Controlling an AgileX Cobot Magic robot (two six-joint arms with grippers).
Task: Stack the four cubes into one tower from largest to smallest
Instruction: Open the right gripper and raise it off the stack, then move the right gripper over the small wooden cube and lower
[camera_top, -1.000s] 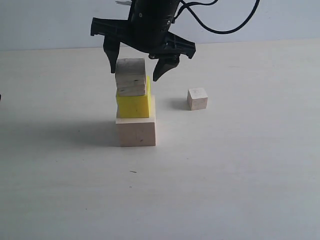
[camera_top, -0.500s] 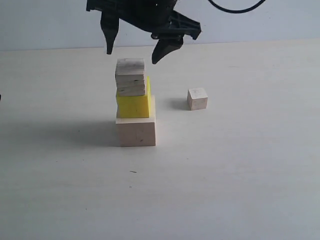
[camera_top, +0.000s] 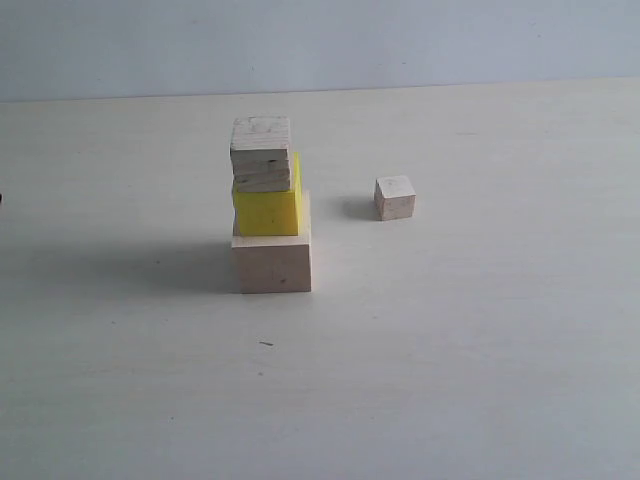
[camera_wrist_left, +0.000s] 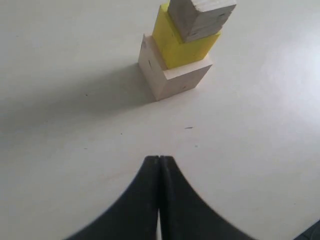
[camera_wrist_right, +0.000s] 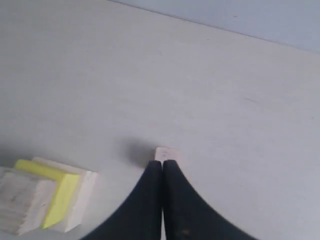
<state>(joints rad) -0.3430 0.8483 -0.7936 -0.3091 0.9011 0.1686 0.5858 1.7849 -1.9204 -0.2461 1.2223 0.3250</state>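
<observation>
Looking at the right gripper (camera_wrist_right: 162, 164) first: both fingers are pressed flat together with nothing between them, so it'd have to spread before it can grab anything. Just past its tips, partly tucked behind them, sits the smallest cube (camera_wrist_right: 167, 153), alone on the table (camera_wrist_right: 225, 100). That's the last piece to go up.

My guess on handling: it's a plain little wood block, so light, rigid, not fragile, and dry wood shouldn't be slippery. The flat parallel sides make it easy. I'd pinch two opposite side faces about mid-height, squared up so it doesn't twist, and leave the bottom face free for setting down.

Off to one side of that gripper, well apart from the little block, is the tower (camera_wrist_right: 47, 200). It has the largest cube (camera_top: 273, 262) at the base, the yellow cube (camera_top: 268, 210) on it and the grainy cube (camera_top: 262, 153) on top. The grainy one looks shoved toward one edge of the yellow, so the landing spot is small and off-centre. I'd go gentle, since a nudge could tip things.

The left gripper (camera_wrist_left: 159, 158) is also closed tight on nothing, with the tower out ahead of its tips and bare table between.

The surface is pale, matte and flat, with just the blocks and a tiny dark speck (camera_top: 266, 343) on it. Loads of room all round, and a plain pale wall (camera_top: 400, 40) behind.
</observation>
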